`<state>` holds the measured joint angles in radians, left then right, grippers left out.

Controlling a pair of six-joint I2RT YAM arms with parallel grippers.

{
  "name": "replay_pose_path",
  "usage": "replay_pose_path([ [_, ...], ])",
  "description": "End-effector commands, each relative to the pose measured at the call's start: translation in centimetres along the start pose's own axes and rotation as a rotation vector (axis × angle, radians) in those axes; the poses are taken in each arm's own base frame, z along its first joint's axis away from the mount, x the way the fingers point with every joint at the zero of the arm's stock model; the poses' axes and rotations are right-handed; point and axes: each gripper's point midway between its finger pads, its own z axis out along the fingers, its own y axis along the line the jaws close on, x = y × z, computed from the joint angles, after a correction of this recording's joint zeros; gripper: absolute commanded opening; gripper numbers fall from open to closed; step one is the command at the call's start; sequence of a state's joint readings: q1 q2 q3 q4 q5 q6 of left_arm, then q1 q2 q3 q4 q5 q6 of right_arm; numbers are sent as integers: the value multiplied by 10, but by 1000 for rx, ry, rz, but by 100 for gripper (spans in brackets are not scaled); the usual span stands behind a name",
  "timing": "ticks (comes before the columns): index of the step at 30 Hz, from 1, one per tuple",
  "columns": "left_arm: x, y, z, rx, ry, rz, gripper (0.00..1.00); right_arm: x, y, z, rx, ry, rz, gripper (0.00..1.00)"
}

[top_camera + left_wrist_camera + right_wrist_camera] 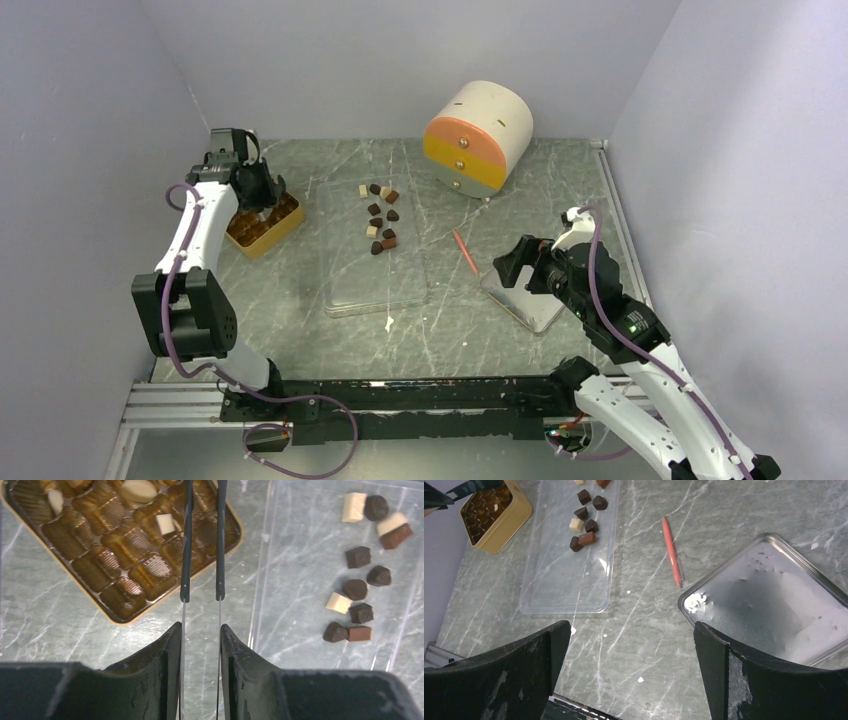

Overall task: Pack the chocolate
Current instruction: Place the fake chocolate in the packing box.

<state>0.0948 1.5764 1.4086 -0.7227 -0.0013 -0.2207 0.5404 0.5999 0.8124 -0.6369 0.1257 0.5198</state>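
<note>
1. Grey marbled surface (470, 345) is enclosed on three sides by plain pale walls.
2. The chocolate (381, 217) is found mostly as a loose cluster of dark, mid-brown and cream pieces on a clear plastic sheet (375, 285) at the centre of the surface.
3. A few cream-white pieces (165, 524) are seated in compartments of the golden-brown tray (287, 226), left of the sheet.
4. The left tool (258, 203) is positioned over that tray. Its thin blades are set narrowly apart and parallel. Their tips are cut off by the frame edge, so it cannot be told whether a piece is held.
5. The right tool (633, 665) is spread wide and holds nothing, above bare surface beside a metal tray (774, 600).
6. An orange-red stick (671, 550) is laid between the sheet and the metal tray.
</note>
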Motion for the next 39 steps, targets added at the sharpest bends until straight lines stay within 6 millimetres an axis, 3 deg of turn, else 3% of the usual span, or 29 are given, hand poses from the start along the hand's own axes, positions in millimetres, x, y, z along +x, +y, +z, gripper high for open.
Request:
replay_pose_path([
  [1,-13,-33,-29,124,-83,61,34,-7,2,-1,-3,-28,11,99],
  [11,29,-108,-46,246,-35,222,35,-16,3,-2,12,-41,6,99],
  [14,47,-122,-47,272,-9,260,36,-17,5,0,11,-38,7,99],
  [28,103,-160,-38,328,85,359,40,-21,11,1,-10,-37,24,99],
  [39,118,-171,-30,287,93,409,40,-17,9,1,-6,-33,25,99],
])
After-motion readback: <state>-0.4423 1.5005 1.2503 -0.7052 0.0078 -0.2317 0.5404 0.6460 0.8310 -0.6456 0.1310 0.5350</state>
